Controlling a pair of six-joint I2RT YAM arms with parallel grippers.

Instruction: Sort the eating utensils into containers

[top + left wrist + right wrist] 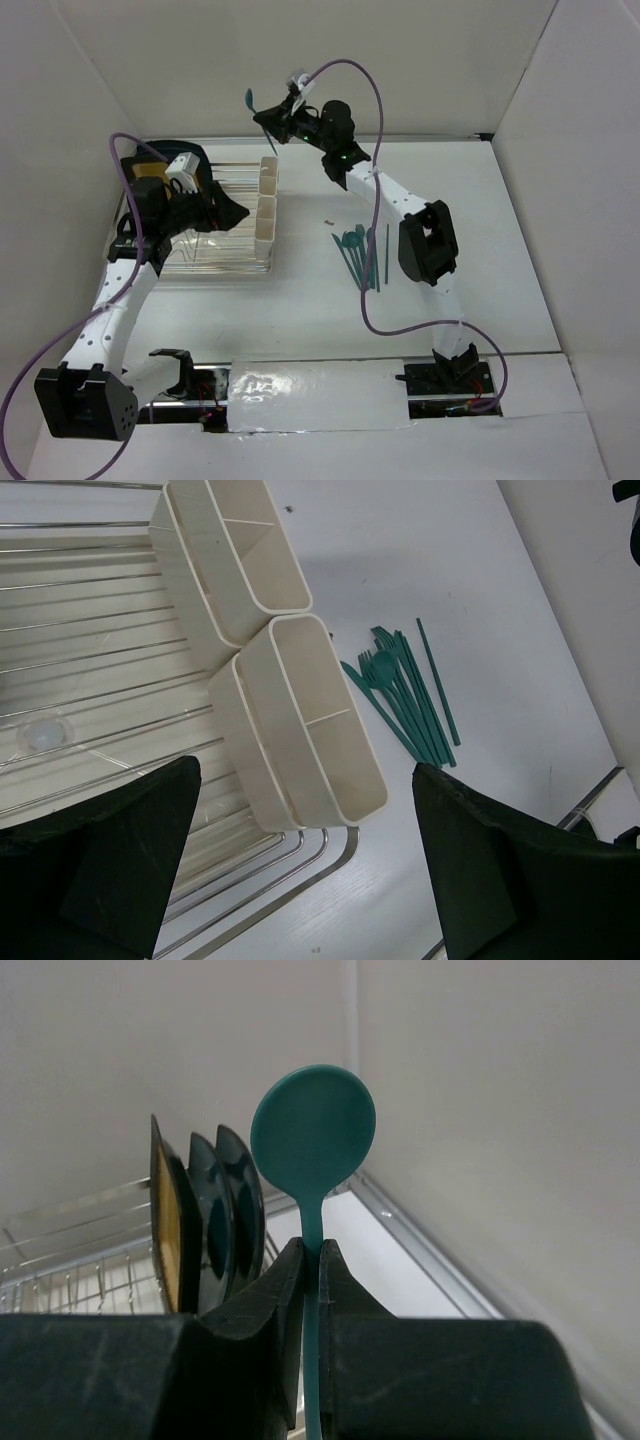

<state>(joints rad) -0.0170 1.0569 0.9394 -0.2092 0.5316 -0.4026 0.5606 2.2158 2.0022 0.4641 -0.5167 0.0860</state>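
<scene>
Right wrist, tool point(311, 1257) pinching round teal spoon point(313, 1130)

Bright, even overhead light; white walls & table point(300, 300) nearly washed out, shadows soft & faint. Some glare on crinkled tape point(320, 395) at near edge. Top view sharp. L wrist view: cups point(235, 730) sharp, left fingers point(100, 870) close & blurry. R wrist view: spoon point(313, 1130) crisp, plates point(205, 1220) dim.

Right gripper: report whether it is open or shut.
Shut. The right gripper clamps the teal spoon by its handle, bowl pointing upward.
</scene>
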